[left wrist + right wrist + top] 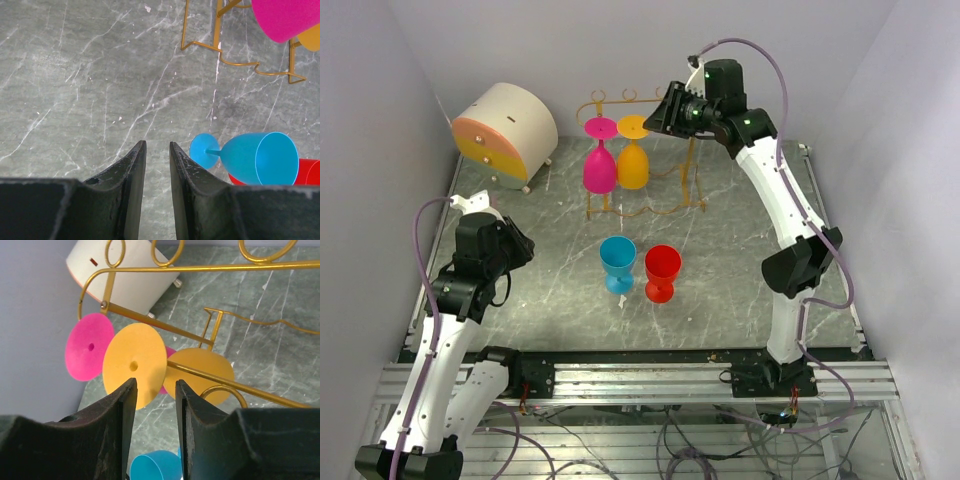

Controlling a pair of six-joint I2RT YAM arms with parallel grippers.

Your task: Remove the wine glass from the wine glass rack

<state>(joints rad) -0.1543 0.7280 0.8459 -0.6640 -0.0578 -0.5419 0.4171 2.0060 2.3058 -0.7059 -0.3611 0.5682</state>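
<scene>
Betw. white walls [370,110], marble tbl [730,235]

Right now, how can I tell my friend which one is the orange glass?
Find the gold wire rack at the back of the table. Two glasses hang upside down from it. The orange-yellow glass is the right-hand one, next to the pink glass.

Shiny wire rack [218,25], matt plastic glasses [599,170]
</scene>
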